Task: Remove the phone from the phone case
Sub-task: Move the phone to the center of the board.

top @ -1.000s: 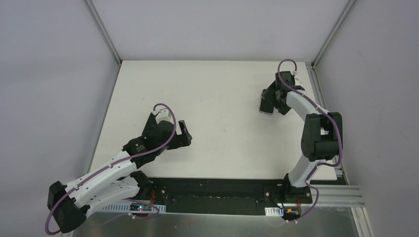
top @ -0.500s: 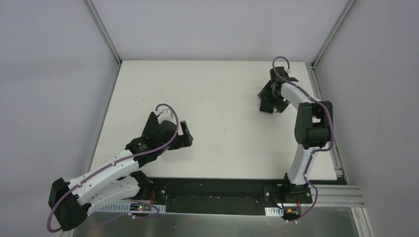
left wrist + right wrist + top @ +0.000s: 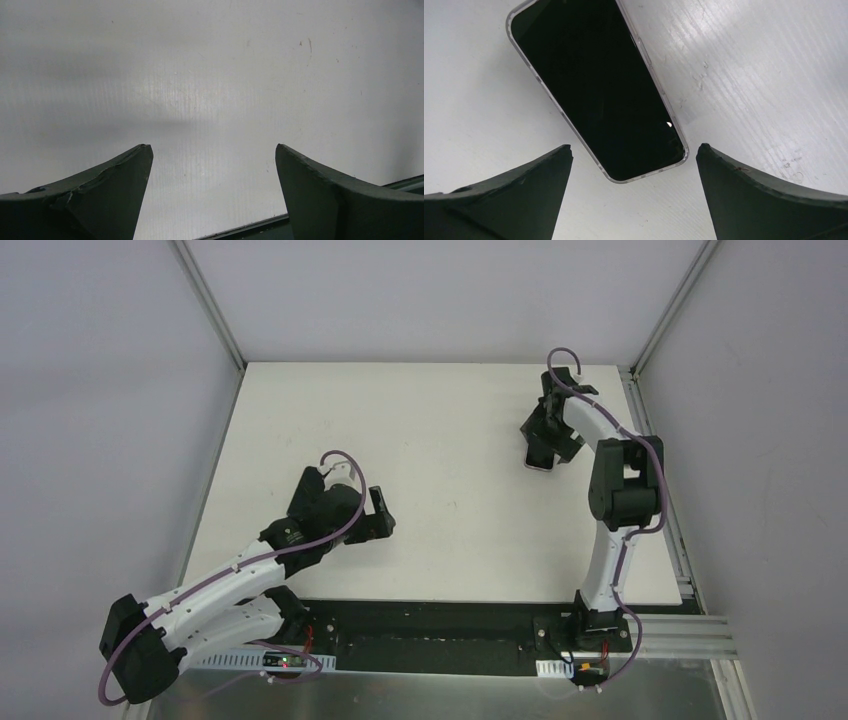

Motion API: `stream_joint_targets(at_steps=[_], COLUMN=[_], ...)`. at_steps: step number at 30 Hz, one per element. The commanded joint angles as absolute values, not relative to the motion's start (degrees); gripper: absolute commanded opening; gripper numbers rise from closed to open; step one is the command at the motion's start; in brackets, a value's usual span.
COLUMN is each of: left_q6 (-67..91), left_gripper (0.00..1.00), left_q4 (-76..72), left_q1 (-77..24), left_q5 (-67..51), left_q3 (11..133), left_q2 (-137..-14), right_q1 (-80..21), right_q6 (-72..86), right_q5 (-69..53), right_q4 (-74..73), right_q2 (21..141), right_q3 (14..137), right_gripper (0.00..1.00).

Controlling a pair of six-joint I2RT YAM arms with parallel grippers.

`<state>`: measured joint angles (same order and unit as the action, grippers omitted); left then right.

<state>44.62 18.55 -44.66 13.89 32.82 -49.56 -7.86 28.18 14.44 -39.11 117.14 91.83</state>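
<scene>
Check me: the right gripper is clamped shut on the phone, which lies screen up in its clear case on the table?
No: the right gripper is open, not clamped, as the right wrist view shows. The phone lies screen up in its clear case on the table.

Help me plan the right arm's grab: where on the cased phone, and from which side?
Probably across the long edges of the phone, from straight above: it lies flat, screen up, askew to the open right gripper, so turn the wrist first.
</scene>
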Motion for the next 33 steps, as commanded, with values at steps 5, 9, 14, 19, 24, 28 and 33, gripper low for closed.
stream_joint_targets(at_steps=[5, 9, 14, 19, 24, 28, 33], left_q6=[45.2, 44.6, 43.6, 42.5, 42.3, 42.2, 42.2], left_gripper=[0.96, 0.91, 0.78, 0.72, 0.71, 0.7, 0.71], left_q4=[15.2, 10.4, 7.7, 6.6, 5.7, 5.5, 5.3], left_q1=[-44.9, -44.9, -44.9, -44.9, -44.9, -44.8, -44.9], left_q5=[13.0, 9.3, 5.6, 6.0, 6.8, 7.4, 6.5], left_q3=[33.9, 35.8, 39.1, 41.0, 42.0, 42.9, 44.5], left_q2=[-52.0, -54.9, -59.3, -62.2, -64.1, -66.5, -69.8], right_q1=[-5.9, -1.7, 3.8, 7.6, 10.0, 10.5, 10.5], right_q6=[31.6, 37.0, 43.4, 53.1, 61.2, 65.1, 68.3], right_q5=[13.7, 5.9, -3.9, -11.0, -16.1, -17.3, -18.5], right_q4=[-34.9, -31.2, -23.6, -14.4, -9.9, -10.2, -9.8], right_q2=[105.8, 106.3, 110.2, 114.7, 121.2, 125.9, 129.4], right_q3=[88.4, 88.2, 88.0, 88.7, 92.7, 97.7, 99.8], right_gripper=[0.94, 0.77, 0.48, 0.32, 0.25, 0.22, 0.27])
